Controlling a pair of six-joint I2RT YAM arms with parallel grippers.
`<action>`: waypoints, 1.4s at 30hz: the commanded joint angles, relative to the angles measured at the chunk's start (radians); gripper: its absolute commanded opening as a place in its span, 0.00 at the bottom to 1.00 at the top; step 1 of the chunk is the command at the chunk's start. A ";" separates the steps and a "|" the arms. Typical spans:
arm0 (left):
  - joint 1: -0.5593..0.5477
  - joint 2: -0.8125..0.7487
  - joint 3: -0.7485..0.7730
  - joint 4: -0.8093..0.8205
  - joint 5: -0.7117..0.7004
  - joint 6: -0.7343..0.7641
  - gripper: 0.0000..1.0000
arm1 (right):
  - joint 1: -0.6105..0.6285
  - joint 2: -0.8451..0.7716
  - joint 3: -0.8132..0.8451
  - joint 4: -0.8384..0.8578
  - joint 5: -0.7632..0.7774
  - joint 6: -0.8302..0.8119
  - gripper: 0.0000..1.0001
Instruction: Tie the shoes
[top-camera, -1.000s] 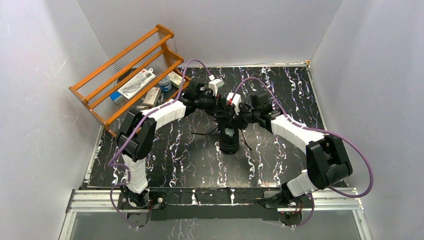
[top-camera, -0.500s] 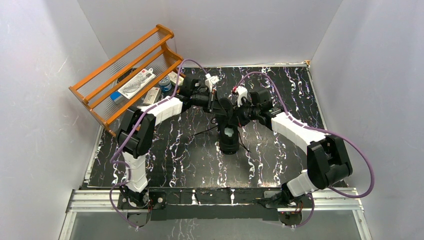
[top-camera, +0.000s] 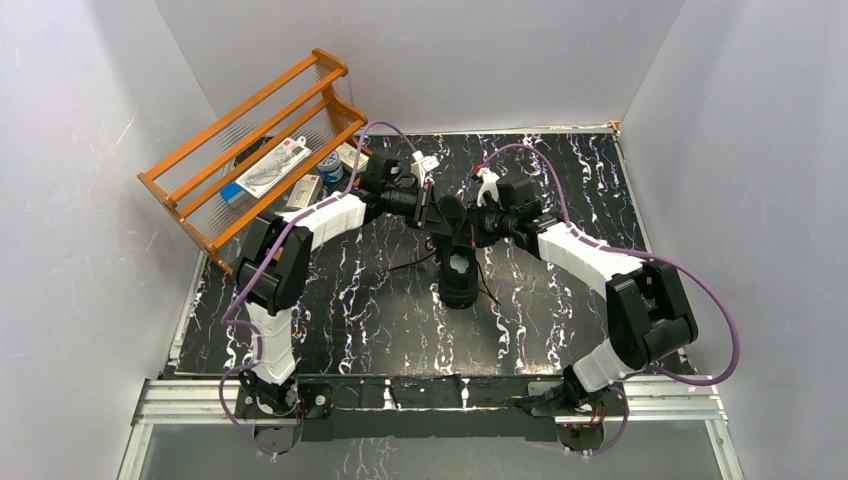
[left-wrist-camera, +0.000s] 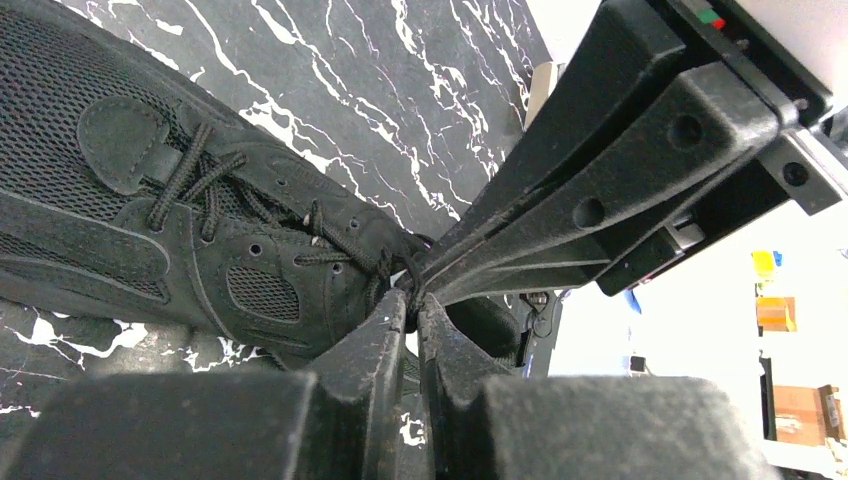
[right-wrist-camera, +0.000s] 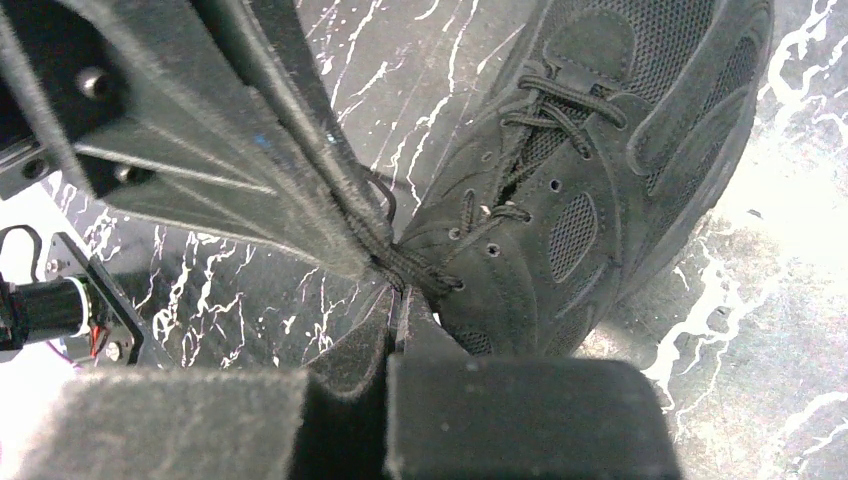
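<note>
Sneaker (left-wrist-camera: 150, 230) laces (left-wrist-camera: 345, 240), L gripper (left-wrist-camera: 408, 305), R gripper (right-wrist-camera: 397, 300) (pinching)

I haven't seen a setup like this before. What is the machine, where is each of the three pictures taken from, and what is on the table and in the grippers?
These are two robot arms bolted at the near edge of a black marbled table. The wide picture looks down from above and behind them. The other two come from a camera on each wrist, looking along that arm's own fingers. One black sneaker lies mid-table, and a wooden rack holding small items stands at the far left. The left gripper and right gripper meet tip to tip at the shoe, each apparently pinched shut on its thin laces.
</note>
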 joint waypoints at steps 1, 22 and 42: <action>0.004 0.008 0.045 -0.038 0.033 0.038 0.10 | -0.001 0.015 0.038 0.039 0.032 0.030 0.00; -0.021 0.034 0.079 -0.103 -0.002 0.105 0.15 | -0.004 0.006 0.044 0.067 0.053 0.050 0.00; -0.048 0.033 0.115 -0.193 -0.080 0.221 0.03 | -0.011 0.008 0.050 0.099 0.037 0.075 0.00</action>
